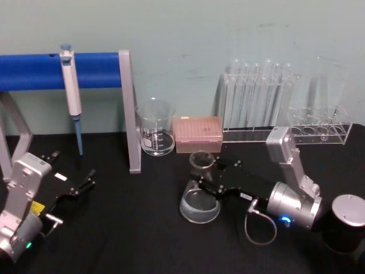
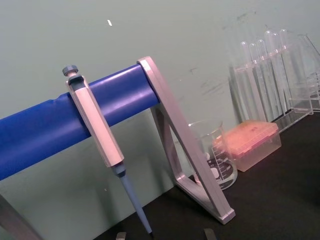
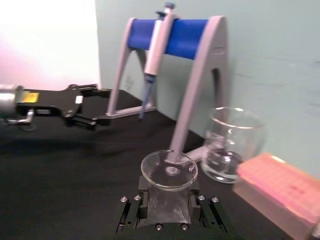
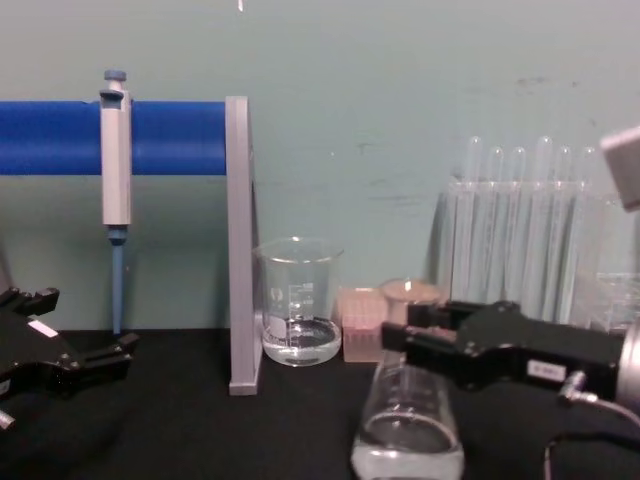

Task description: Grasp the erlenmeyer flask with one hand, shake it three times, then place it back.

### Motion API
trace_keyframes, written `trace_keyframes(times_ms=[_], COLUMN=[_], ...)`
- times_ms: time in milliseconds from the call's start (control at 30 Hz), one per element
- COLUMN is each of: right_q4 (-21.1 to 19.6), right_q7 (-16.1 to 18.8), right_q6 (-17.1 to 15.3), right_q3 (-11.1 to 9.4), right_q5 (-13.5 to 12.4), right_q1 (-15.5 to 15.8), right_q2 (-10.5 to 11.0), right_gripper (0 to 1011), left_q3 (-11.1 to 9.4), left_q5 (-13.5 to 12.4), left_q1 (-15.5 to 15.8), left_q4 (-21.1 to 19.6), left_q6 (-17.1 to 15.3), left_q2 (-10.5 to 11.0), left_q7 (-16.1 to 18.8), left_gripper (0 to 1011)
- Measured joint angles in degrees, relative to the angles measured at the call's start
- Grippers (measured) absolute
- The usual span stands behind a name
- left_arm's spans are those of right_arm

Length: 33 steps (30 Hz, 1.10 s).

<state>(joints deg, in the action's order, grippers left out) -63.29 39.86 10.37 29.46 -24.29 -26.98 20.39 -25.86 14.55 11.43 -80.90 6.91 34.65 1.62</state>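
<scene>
The erlenmeyer flask (image 1: pixel 199 201) is clear glass with a little liquid and stands upright, low on the black table in front of me. My right gripper (image 1: pixel 205 181) reaches in from the right and is shut on its narrow neck. In the chest view the black fingers (image 4: pixel 440 345) clamp the neck just under the rim, above the wide base (image 4: pixel 408 440). The right wrist view looks down into the flask's mouth (image 3: pixel 169 170), with a finger on each side. My left gripper (image 1: pixel 88 180) rests open at the left, away from the flask; it appears as the left gripper (image 4: pixel 92 320) in the chest view.
A glass beaker (image 1: pixel 155 134) and a pink tip box (image 1: pixel 197 134) stand just behind the flask. A test tube rack (image 1: pixel 259 103) is at the back right. A pipette (image 1: pixel 71 85) hangs on the blue-barred stand (image 1: pixel 128 108). A black grey-lidded cylinder at the right is part of my right arm.
</scene>
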Motion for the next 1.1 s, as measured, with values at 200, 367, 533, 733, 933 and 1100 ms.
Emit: trace_keyframes(times_ms=[200, 367, 533, 733, 933, 1100], right_q4=[-1.9, -3.7, -6.3, -9.1, -11.1, -12.1], right_q7=[-1.1, -1.2, -1.7, -2.6, -3.4, -4.0], right_q6=[-0.3, -0.3, -0.4, -1.0, -1.5, -1.7], right_q3=[-0.9, -1.3, -2.1, -3.2, -4.0, -4.4], right_q5=[0.1, -0.1, -0.9, -2.1, -3.1, -3.5], right_q1=[0.6, 1.2, 2.0, 3.0, 3.9, 4.4], right_q2=[0.5, 0.6, 1.0, 1.4, 1.8, 2.1], right_gripper=[450, 450, 450, 450, 450, 450], left_q3=[0.0, 0.0, 0.0, 0.0, 0.0, 0.0], left_q5=[0.0, 0.0, 0.0, 0.0, 0.0, 0.0], left_q1=[0.0, 0.0, 0.0, 0.0, 0.0, 0.0], left_q4=[0.0, 0.0, 0.0, 0.0, 0.0, 0.0], left_q6=[0.0, 0.0, 0.0, 0.0, 0.0, 0.0], left_q2=[0.0, 0.0, 0.0, 0.0, 0.0, 0.0], left_q7=[0.0, 0.0, 0.0, 0.0, 0.0, 0.0], left_gripper=[1001, 1001, 1001, 1001, 1001, 1001])
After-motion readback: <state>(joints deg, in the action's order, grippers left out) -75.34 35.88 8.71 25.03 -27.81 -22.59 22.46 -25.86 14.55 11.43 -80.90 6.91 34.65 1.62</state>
